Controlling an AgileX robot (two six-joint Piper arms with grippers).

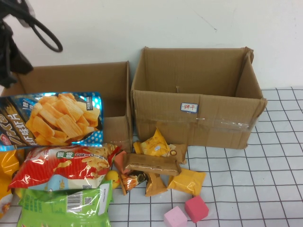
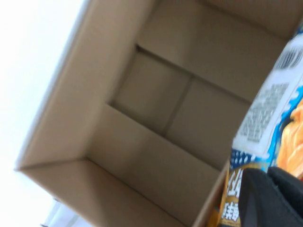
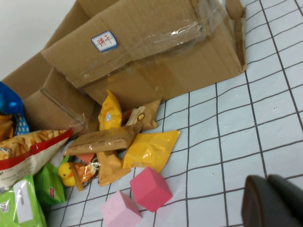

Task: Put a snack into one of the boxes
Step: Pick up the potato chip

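A blue chip bag (image 1: 52, 118) hangs tilted over the front edge of the left cardboard box (image 1: 80, 78). In the left wrist view my left gripper (image 2: 272, 198) is shut and empty above this bag (image 2: 265, 118), next to the open, empty left box (image 2: 156, 109). In the high view only the left arm (image 1: 9, 56) shows, at the far left. The larger right box (image 1: 199, 94), with a white label, stands open. My right gripper (image 3: 274, 201) is shut and empty above the checked table, right of the snack pile, and does not show in the high view.
In front of the boxes lie a red chip bag (image 1: 66, 165), a green bag (image 1: 66, 203), a brown bar (image 1: 151, 164), yellow packets (image 1: 187, 181), a rubber duck (image 1: 112, 178) and two pink cubes (image 1: 185, 213). Bare checked cloth (image 1: 255, 179) lies to the right.
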